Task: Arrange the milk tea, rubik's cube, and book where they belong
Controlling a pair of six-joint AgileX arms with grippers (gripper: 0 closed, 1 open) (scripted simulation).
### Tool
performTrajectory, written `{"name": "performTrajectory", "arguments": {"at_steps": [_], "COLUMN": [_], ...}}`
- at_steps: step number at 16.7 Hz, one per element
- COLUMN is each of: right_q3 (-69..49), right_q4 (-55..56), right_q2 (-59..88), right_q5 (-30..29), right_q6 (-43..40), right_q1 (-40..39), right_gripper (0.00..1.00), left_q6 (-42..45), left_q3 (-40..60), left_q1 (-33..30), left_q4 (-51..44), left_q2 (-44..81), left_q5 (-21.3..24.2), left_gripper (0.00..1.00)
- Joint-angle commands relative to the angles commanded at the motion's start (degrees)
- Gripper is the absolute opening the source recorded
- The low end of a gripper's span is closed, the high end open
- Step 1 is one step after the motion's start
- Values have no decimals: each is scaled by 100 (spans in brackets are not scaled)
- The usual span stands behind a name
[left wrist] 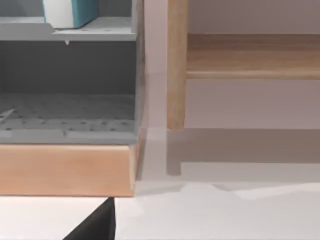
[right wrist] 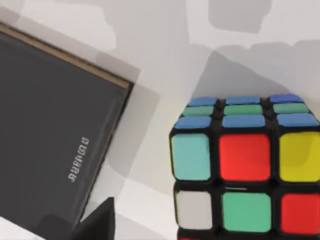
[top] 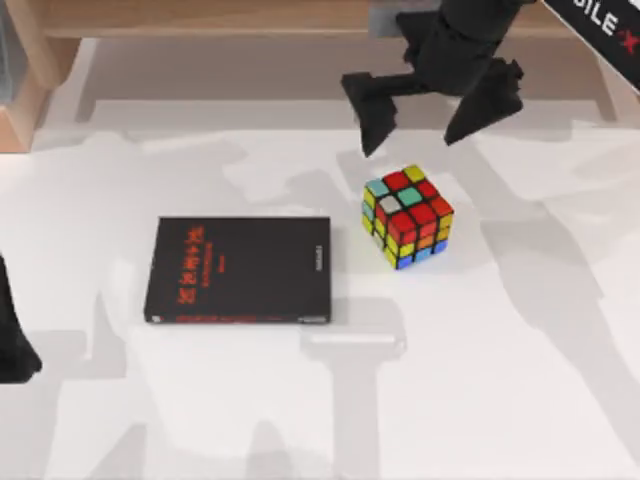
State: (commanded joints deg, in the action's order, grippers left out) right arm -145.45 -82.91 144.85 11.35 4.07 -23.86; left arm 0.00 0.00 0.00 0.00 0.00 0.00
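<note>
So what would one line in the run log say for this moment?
right end effector: open, above scrambled multicoloured rubik's cube | flat black book with red lettering: on white table, left of cube | left arm: parked at left edge

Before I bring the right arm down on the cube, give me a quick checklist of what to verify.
1. Right gripper near the rubik's cube: ok; in the top view it hangs just beyond the cube's far side, not yet over it.
2. Jaws spread wide enough for the cube: ok; they stand open.
3. Cube free to grasp: ok; it sits alone on the white table.
4. Gap between cube and book: ok; the book lies flat to the cube's left, not touching.
5. Left arm out of the way: ok; parked at the table's left edge.
6. Milk tea located: cannot tell.
</note>
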Motion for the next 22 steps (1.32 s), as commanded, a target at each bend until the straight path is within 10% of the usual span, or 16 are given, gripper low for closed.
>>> {"name": "performTrajectory", "arguments": {"at_steps": [8,22], "right_q3": [-2091,-354], "right_q4": [-1762,-555], "right_q2": [1096,570], "right_q5": [-1187,-1180], "right_q6": [-137,-145], "right_q1": [-482,-477], "right_gripper": [100,100], "left_q6": [0,0], "left_q3": [0,0], "left_q1": [0,0], "left_q4": [0,0], "left_q2": [0,0], "left_q5": [0,0], "left_gripper": [100,100]}}
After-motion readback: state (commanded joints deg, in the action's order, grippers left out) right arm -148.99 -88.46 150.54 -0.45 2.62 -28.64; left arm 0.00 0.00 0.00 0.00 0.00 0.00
